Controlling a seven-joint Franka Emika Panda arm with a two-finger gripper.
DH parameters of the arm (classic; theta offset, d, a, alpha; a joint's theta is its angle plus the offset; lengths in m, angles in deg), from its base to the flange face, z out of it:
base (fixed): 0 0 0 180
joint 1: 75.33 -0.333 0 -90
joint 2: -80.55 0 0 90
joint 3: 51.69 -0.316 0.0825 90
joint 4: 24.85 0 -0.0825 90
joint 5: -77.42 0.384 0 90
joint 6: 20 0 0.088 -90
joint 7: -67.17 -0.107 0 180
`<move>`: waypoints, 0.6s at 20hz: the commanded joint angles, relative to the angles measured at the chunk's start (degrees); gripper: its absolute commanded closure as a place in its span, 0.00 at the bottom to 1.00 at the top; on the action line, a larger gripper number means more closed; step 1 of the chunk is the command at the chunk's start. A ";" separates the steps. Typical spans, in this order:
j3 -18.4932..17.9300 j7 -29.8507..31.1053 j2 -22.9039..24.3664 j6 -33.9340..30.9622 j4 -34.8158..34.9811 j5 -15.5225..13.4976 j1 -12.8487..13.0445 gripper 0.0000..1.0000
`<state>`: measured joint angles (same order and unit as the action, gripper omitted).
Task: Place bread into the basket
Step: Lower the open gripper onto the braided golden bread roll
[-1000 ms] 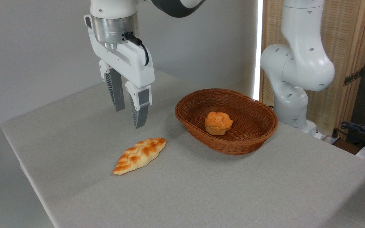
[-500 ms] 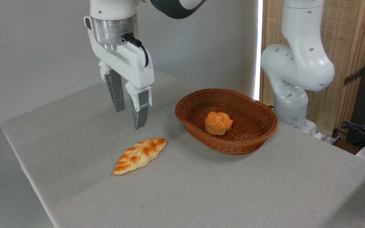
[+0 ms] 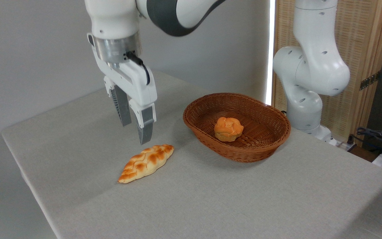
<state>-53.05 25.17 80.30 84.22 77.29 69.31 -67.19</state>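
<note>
The braided bread (image 3: 146,162) lies flat on the grey table, golden on top with pale sides, pointing from lower left to upper right. My gripper (image 3: 134,133) hangs well above and slightly behind the loaf's upper end, open, with nothing between its ribbed grey fingers (image 3: 144,127). To the right stands the oval brown wicker basket (image 3: 196,127), apart from the loaf.
A small round orange bun (image 3: 228,128) sits inside the basket. The arm's white base (image 3: 308,86) rises behind the basket at the right. The table's left edge (image 3: 28,179) runs well away from the loaf. Cables and clutter lie at the far right.
The gripper has come down and turned a little, its fingertips still well above the loaf's upper end. The bread, basket and bun have not moved.
</note>
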 commanded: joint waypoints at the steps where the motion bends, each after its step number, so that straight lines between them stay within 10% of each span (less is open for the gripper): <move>1: 0.04 -0.53 -0.71 4.84 4.29 -0.69 1.70 0.00; 12: 0.39 0.17 -7.48 5.37 5.00 2.74 6.28 0.00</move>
<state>-52.38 25.18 73.74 88.57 82.41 70.91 -61.74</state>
